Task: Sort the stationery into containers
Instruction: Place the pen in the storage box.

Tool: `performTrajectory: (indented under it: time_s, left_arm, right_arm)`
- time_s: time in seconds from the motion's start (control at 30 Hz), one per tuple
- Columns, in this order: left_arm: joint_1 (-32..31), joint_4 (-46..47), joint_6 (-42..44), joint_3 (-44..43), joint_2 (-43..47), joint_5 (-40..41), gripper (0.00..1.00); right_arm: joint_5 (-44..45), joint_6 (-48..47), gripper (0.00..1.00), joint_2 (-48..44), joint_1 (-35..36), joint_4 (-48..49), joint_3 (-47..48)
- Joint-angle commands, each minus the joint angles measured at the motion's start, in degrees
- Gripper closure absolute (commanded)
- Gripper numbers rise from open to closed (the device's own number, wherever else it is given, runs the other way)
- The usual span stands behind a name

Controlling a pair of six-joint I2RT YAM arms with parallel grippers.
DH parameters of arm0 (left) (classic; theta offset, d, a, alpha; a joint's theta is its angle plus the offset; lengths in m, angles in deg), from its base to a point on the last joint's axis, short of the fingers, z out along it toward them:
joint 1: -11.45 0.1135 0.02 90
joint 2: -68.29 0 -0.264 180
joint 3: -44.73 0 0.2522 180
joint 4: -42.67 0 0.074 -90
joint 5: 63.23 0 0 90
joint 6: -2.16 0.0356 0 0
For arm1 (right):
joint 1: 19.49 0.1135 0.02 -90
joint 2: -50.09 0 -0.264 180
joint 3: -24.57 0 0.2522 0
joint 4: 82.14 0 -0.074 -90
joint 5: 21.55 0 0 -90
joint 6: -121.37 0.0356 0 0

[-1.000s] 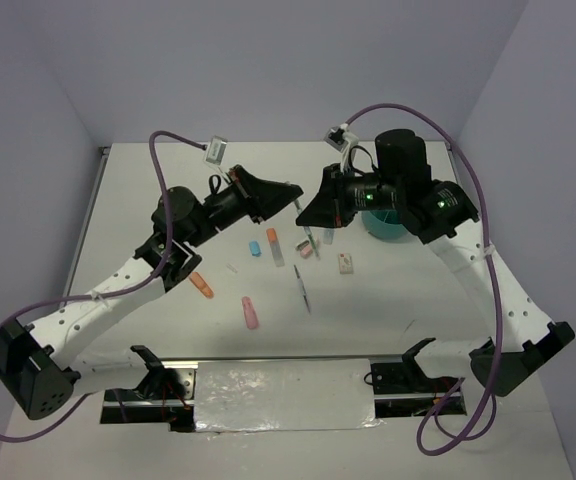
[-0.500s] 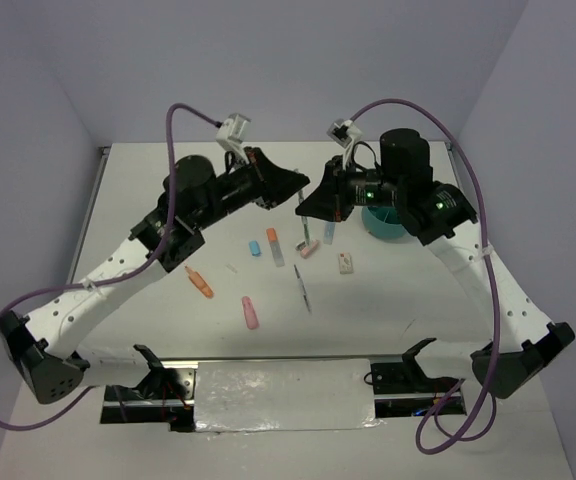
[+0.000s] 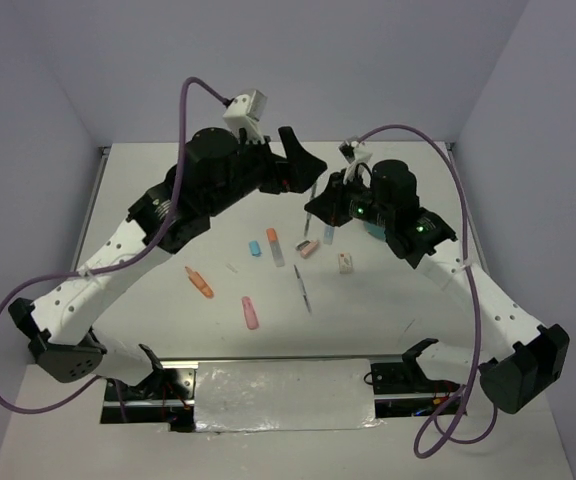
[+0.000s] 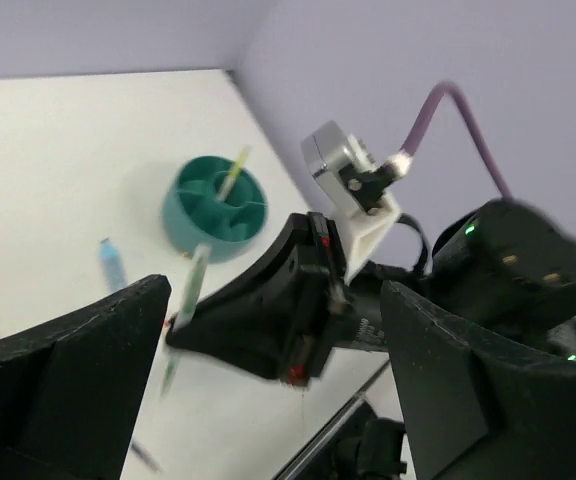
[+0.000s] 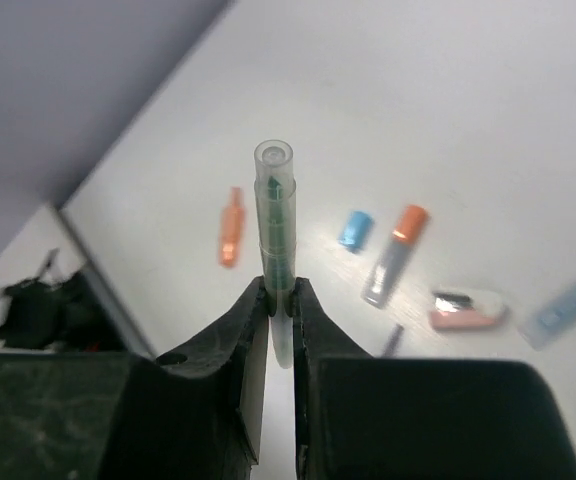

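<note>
My right gripper (image 5: 279,290) is shut on a thin clear pen (image 5: 275,215) with a green core, which stands up between its fingers. Seen from above, that pen (image 3: 312,200) hangs nearly upright over the table in the right gripper (image 3: 315,212). My left gripper (image 3: 306,160) is wide open just behind it, holding nothing. Its view faces the right gripper (image 4: 268,320) and the pen (image 4: 193,285). The teal organiser (image 4: 213,205) has a yellow pen (image 4: 231,173) standing in one compartment.
Loose on the table lie an orange highlighter (image 3: 200,282), a pink highlighter (image 3: 251,312), a blue cap (image 3: 255,247), an orange-capped clear pen (image 3: 274,245), a pink eraser (image 3: 309,249), a white eraser (image 3: 345,263) and a dark pen (image 3: 301,288).
The left gripper has opened and let go of the clear pen, rising and drawing back. The right gripper keeps hold of the pen.
</note>
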Motion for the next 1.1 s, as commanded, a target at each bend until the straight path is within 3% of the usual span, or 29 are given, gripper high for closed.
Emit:
performTrajectory:
  time_s: [0.0, 0.07, 0.1, 0.3, 0.37, 0.63, 0.83, 1.07]
  left_arm:
    - [-1.2, -11.4, -10.5, -2.5, 5.5, 24.8, 0.01]
    - [-0.3, -18.4, -17.8, -1.7, 6.6, 32.8, 0.01]
    - [2.2, -20.2, -18.1, -0.4, 8.0, 31.6, 0.01]
    - [8.1, -18.6, -11.4, 14.2, 11.2, 15.1, 0.01]
    - [8.2, -16.5, -8.8, 23.3, 12.4, 10.0, 0.01]
    - [8.3, -9.7, -7.2, 42.8, 17.7, 1.3, 0.01]
    - [8.3, -5.8, -4.1, 46.8, 17.4, -7.8, 0.01]
    - [8.4, -8.3, -2.1, 45.0, 16.1, -7.8, 0.01]
  right_arm:
    - [15.7, 0.2, 1.0, -1.1, -1.2, 4.9, -6.6]
    - [25.9, 0.6, 1.0, -1.8, -3.2, 7.2, -10.0]
    - [28.2, 0.5, 1.0, -2.8, -4.2, 10.7, -11.0]
    - [37.5, -3.6, 1.0, -2.6, -11.8, 22.0, -14.4]
    - [37.9, -4.5, 1.0, -0.4, -15.0, 23.2, -12.9]
    - [41.4, -7.7, 1.0, 8.8, -20.9, 27.4, -7.8]
    - [40.6, -7.5, 1.0, 12.8, -24.2, 29.1, -8.3]
    - [39.9, -6.6, 1.0, 13.2, -25.8, 31.8, -12.9]
